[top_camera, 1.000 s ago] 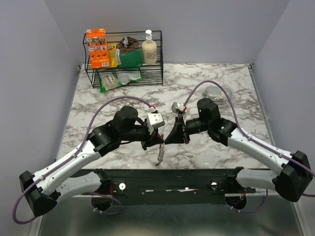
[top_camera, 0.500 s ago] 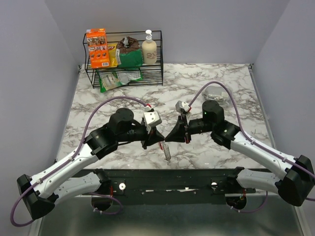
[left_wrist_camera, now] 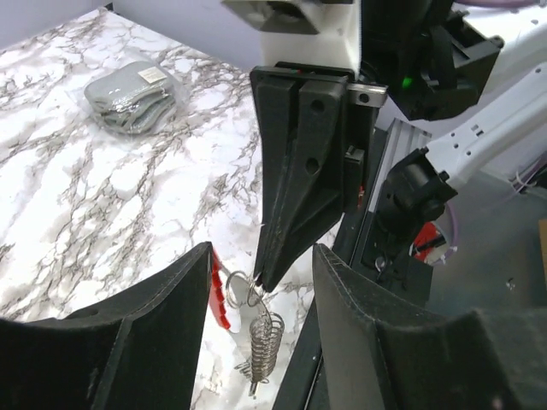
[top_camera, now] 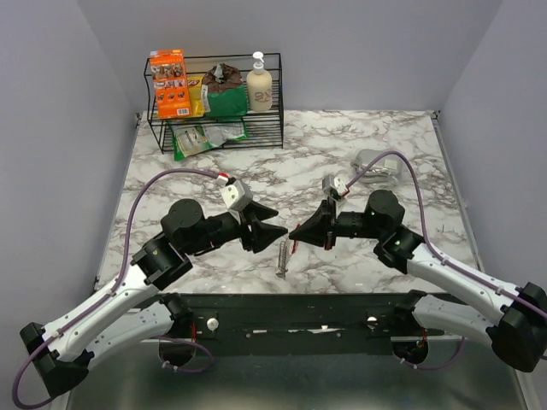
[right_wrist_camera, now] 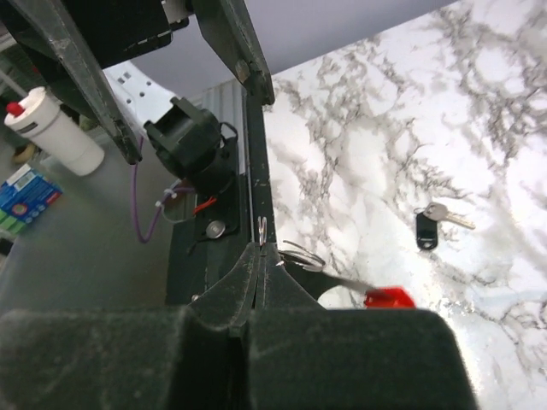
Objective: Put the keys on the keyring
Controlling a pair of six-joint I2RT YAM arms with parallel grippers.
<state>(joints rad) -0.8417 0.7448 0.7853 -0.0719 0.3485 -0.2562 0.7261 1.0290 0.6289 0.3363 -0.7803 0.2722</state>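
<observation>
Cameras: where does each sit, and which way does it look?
Top external: high behind the robot, looking down on white marble table; both arms show.
Left wrist: on left arm, facing the right hand; own black fingers show.
Right wrist: on right arm, facing the left hand; own shut fingers show.
Wrist views share the red-and-gray keyring.

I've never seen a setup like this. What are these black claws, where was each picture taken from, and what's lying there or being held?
They are the two-finger grippers of two robot arms at a white marble table. One picture looks down from above; the other two come from cameras on each wrist. The right gripper is shut on the wire loop of a red-and-gray keyring, which hangs below. The left gripper is open, empty. A silver key with a black tag and a clear bag of gray items lie on the table.
</observation>
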